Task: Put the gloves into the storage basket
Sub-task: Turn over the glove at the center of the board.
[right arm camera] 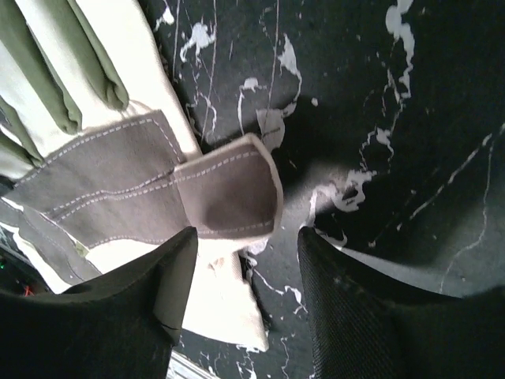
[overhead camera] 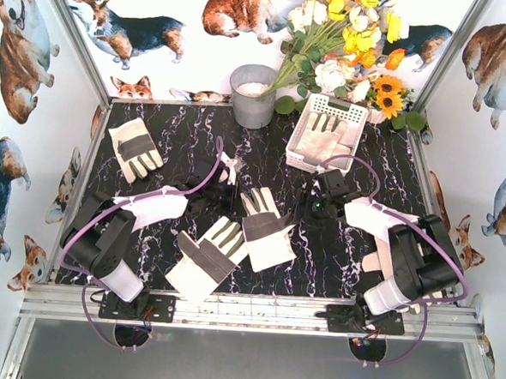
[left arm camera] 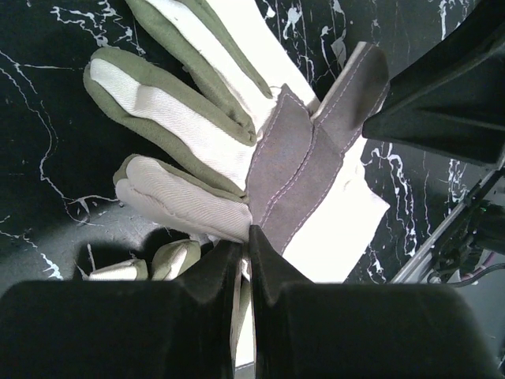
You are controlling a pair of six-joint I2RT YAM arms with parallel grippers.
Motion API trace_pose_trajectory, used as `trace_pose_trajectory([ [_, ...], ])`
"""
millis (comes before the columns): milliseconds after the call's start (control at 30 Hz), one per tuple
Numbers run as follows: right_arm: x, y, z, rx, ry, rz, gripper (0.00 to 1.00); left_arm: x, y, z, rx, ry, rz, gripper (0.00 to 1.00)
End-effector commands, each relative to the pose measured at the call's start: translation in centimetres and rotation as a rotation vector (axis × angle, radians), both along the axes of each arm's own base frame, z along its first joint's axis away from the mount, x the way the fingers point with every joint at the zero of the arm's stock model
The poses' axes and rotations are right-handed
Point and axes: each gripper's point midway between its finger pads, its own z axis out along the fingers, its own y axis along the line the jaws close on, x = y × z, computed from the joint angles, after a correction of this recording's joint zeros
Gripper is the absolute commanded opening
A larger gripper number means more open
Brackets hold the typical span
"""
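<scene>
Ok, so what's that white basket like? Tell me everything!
The basket looks like white plastic. It is a rectangle with slots cut into its sides and rim. It sits upright on the black marbled table, at the far right and turned a little askew. The grey bucket is on its left and the flowers are just behind it. One glove with green-striped fingers lies inside.

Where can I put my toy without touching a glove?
Bare table lies between the far-left glove and the bucket, and between the middle gloves and the right arm. The middle is crowded: those gloves, left hand, right hand.
</scene>
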Motion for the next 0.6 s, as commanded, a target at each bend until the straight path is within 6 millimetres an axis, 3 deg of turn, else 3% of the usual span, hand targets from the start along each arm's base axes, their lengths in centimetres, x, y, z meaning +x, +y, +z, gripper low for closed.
trace_pose_trajectory([
  [0,3.2,1.2,1.7,0.042,-0.106,0.000,0.51,0.3,-0.1,-0.5,0.028,-0.019,-0.014,0.00],
  [133,2.9,0.6,0.8,0.005,-0.069,-0.024,0.29,0.5,-0.2,-0.6,0.051,-0.025,-0.016,0.00],
  [267,2.0,-1.4,0.3,-0.096,-0.030,-0.071,0.03,0.9,-0.5,-0.7,0.119,-0.054,-0.023,0.00],
  [433,-0.2,-4.9,0.3,-0.244,-0.001,-0.149,0.00,0.7,-2.7,-1.2,0.150,-0.073,-0.040,0.00],
  [567,-3.0,-8.3,0.1,-0.357,0.035,-0.265,0.00,0.3,-4.4,-1.6,0.151,-0.082,-0.044,0.00],
])
